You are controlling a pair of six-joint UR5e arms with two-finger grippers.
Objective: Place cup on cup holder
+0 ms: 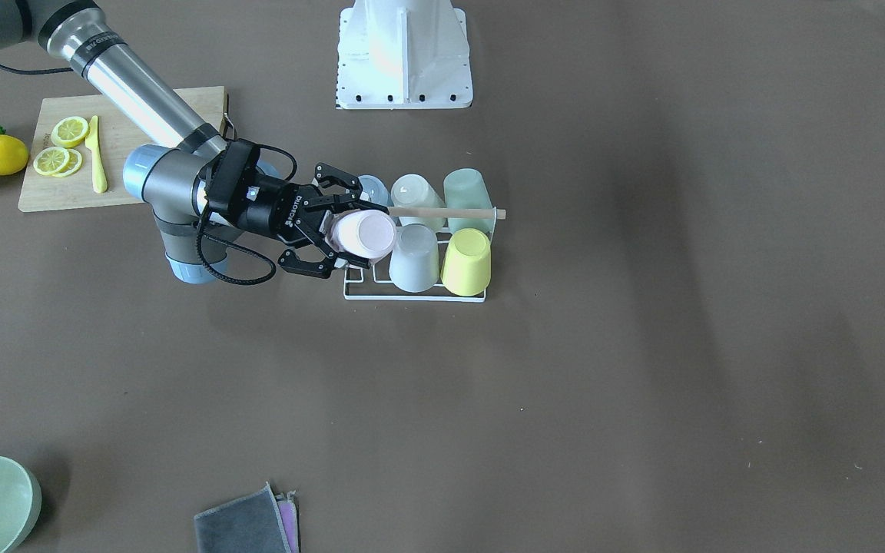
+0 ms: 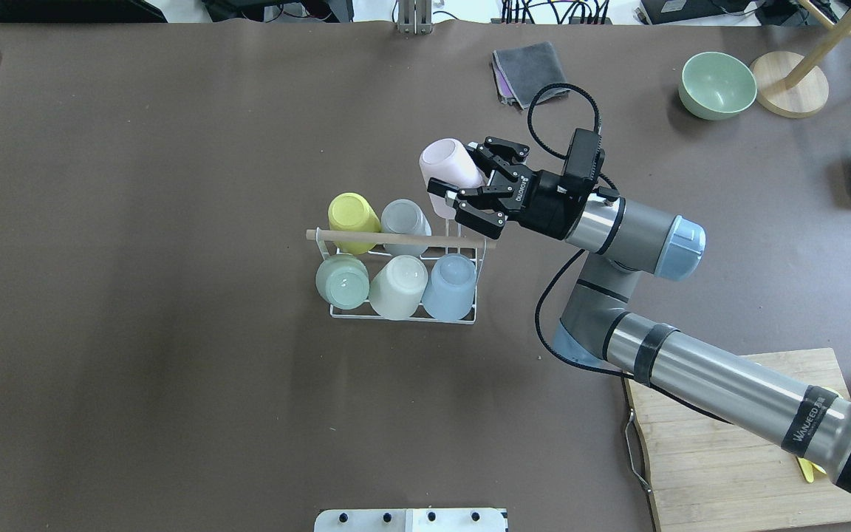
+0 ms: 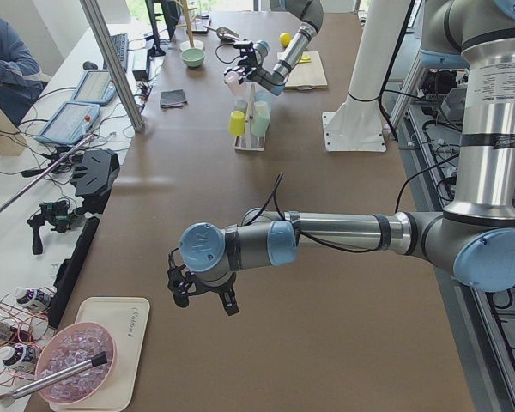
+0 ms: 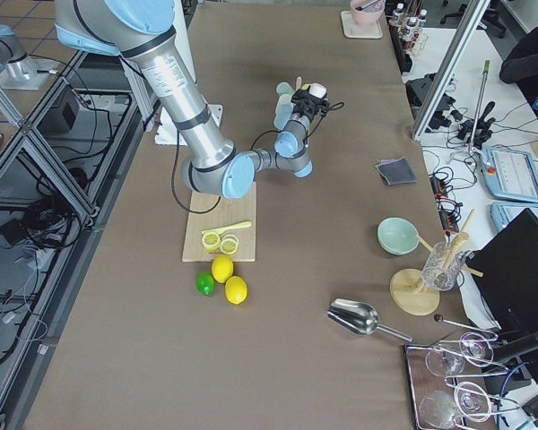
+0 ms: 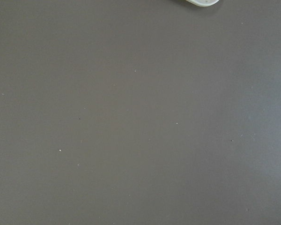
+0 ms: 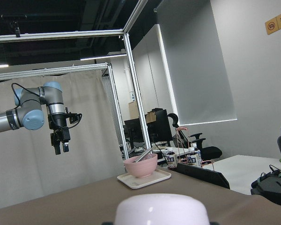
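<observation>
Your right claw [image 2: 462, 177] is clamped around the pink cup [image 2: 446, 171]. It holds the cup tilted, base pointing away from the wrist, over the end of the cup holder [image 2: 396, 318] nearest the claw (whether cup and prong touch, you can't tell). Just beyond the claw, five other cups [image 2: 398, 287] sit upturned on the rack, under the wooden rod [image 2: 396, 238]. ROBOTIQ is printed on the claw's body, WANJEED on the forearm [image 2: 813, 423] behind it. Your left claw [image 3: 203, 298] hangs over the worktop [image 2: 137, 369], well apart, fingers parted and empty.
</observation>
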